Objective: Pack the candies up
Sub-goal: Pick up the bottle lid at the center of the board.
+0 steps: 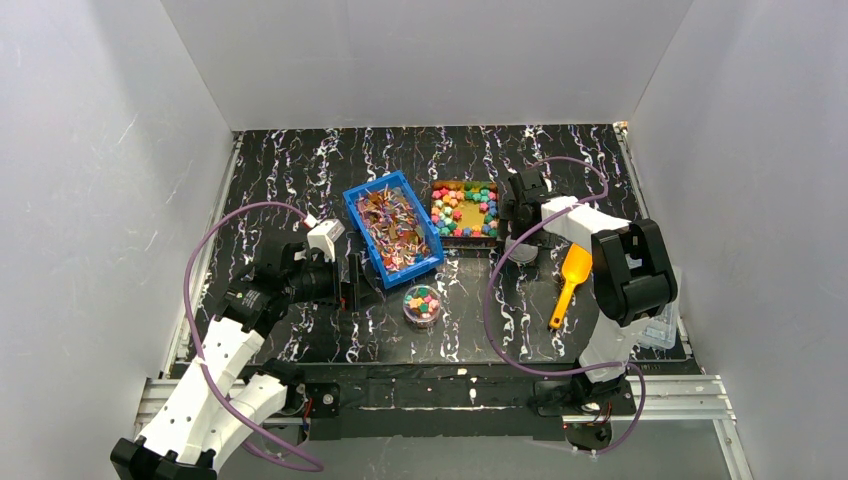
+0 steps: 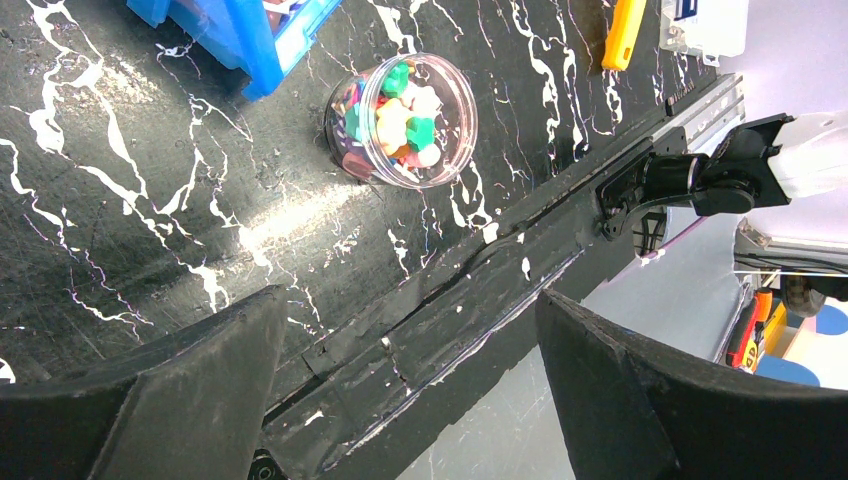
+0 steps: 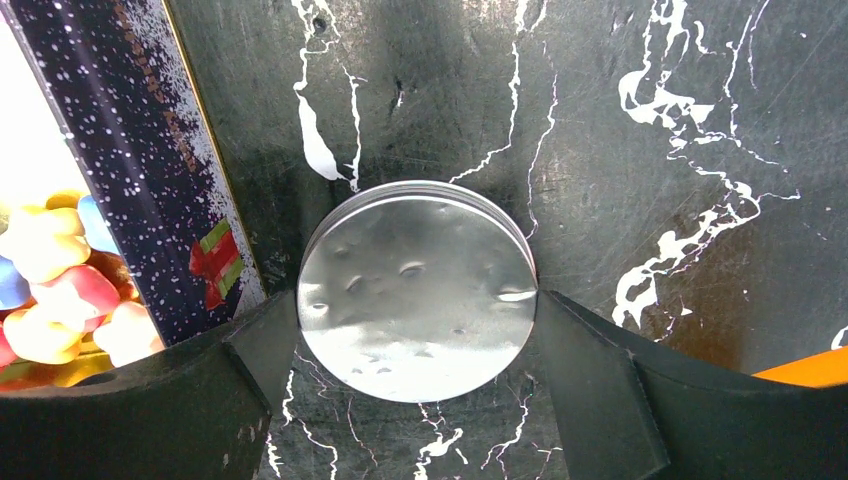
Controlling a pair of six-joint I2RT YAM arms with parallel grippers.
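Note:
The candies [image 1: 465,212] partly fill a dark square tin [image 1: 466,236] at the table's centre back. More candies [image 2: 400,118] lie in a small clear round jar [image 1: 421,305] in front of it, which has no lid on. My right gripper [image 1: 521,243] is just right of the tin, shut on a round silver lid [image 3: 417,290] that lies on the table, one finger on each side. The tin's wall [image 3: 130,180] and candies [image 3: 50,270] show at the left of that view. My left gripper [image 1: 352,283] is open and empty, left of the jar.
A blue bin [image 1: 393,228] of foil wrappers stands left of the tin. An orange scoop [image 1: 570,280] lies to the right, near a clear plastic box [image 1: 665,330]. The metal rail at the table's front edge [image 2: 560,200] runs under my left gripper.

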